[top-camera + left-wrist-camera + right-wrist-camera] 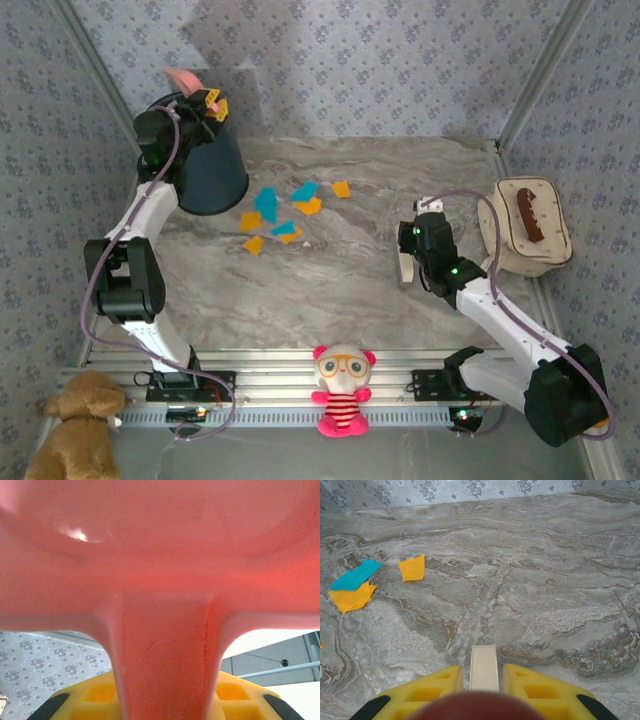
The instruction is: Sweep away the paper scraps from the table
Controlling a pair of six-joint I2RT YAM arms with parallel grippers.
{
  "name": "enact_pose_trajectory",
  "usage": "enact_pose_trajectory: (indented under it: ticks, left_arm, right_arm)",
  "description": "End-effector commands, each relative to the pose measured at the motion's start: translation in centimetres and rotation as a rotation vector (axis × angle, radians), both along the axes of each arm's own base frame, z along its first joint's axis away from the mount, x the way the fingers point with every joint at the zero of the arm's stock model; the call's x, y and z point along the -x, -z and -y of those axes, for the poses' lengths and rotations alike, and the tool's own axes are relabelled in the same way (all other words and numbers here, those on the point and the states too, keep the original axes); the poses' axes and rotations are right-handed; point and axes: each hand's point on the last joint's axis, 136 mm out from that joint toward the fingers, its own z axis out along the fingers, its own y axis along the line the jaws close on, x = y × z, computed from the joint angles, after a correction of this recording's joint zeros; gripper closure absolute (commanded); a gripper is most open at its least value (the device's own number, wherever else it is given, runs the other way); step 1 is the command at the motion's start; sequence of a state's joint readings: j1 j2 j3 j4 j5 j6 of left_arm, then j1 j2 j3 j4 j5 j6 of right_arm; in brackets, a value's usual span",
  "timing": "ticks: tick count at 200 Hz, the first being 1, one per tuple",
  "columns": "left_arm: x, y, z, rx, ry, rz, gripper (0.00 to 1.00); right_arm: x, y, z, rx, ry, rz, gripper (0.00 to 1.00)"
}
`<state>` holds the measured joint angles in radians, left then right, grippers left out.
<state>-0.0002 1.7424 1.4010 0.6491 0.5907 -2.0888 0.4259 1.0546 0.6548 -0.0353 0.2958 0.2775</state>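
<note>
Pink plastic pokes up past the left gripper (208, 104) in the top view. It is the dustpan (183, 78), held high with the dark bin (212, 170) right under the jaws, most likely so anything in it can drop in. The paper scraps (282, 212) lie in a bunch on the table (340, 290), well below those jaws and off to one side, beside the bin. The right gripper (408, 260) sits low over the table, with the scraps well ahead of its jaws.

In the left wrist view, the dustpan's handle (165, 660) runs out between the yellow fingers (250, 707). They squeeze it tight so it cannot slip.

In the right wrist view, the jaws are closed on a cream stick (483, 667) that points ahead over the table. Orange and blue scraps lie far ahead and to the left of the jaws. The stick looks ready to push them.
</note>
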Motion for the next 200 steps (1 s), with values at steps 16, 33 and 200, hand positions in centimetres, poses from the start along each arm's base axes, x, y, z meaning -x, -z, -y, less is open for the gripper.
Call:
enact_pose_trajectory:
  ticks: [16, 33, 200]
  left_arm:
    - [3.0, -6.4, 0.8, -0.048, 0.043, 0.162, 1.0]
    - [3.6, -6.2, 1.2, -0.127, 0.059, 0.163, 1.0]
    - [16.1, 4.7, 1.1, -1.218, 0.302, 0.149, 1.0]
  right_arm:
    - [-0.2, -0.8, -1.5, -0.048, -0.057, 0.017, 1.0]
    - [-0.4, -1.3, -2.4, -0.076, -0.09, 0.021, 1.0]
    - [-10.3, -6.1, -11.9, -0.573, -0.321, 0.1, 1.0]
